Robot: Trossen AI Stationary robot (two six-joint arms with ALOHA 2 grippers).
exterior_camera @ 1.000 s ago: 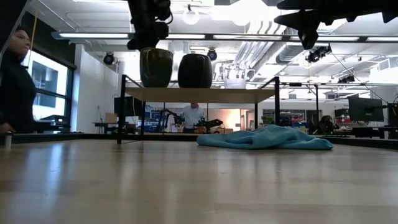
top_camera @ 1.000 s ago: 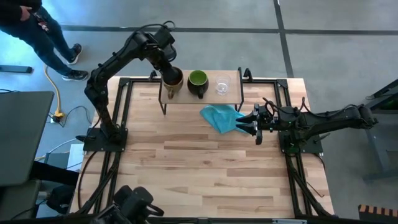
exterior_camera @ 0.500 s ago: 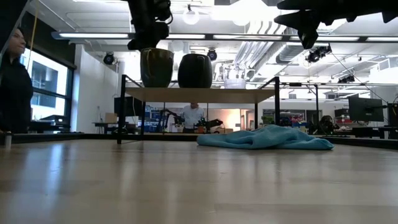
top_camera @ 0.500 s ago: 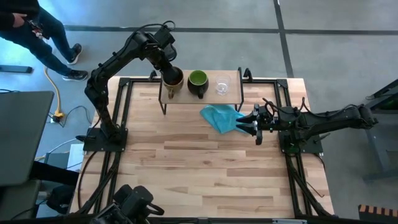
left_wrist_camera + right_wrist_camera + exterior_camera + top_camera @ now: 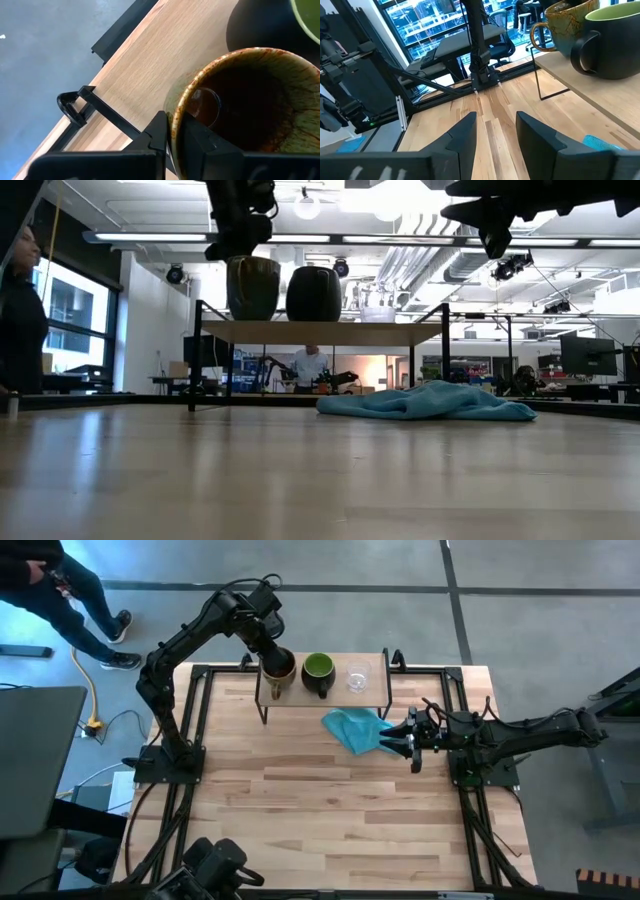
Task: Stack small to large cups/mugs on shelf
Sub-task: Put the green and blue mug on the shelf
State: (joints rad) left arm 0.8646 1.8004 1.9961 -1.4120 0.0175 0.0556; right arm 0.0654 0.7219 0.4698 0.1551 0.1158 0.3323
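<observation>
Mugs sat in a row on the shelf [image 5: 322, 698]: I saw the tan-brown mug [image 5: 277, 667] at one end, the dark mug [image 5: 318, 672] with its green inside in the middle, and the clear glass cup [image 5: 357, 677] at the other end. My left gripper [image 5: 270, 652] was over the tan-brown mug, and only the left wrist view showed how: one finger [image 5: 202, 142] inside the speckled, glazed rim, the other outside, clenched on the wall. From table height the glass cup was hard to make out against the bright room, and the gripper was cut off at the top. My right gripper [image 5: 492, 131] hung with its fingers parted high above the wooden tabletop, where a crumpled blue cloth [image 5: 355, 727] lay. A person [image 5: 20, 310] stood at the edge of the low view.
</observation>
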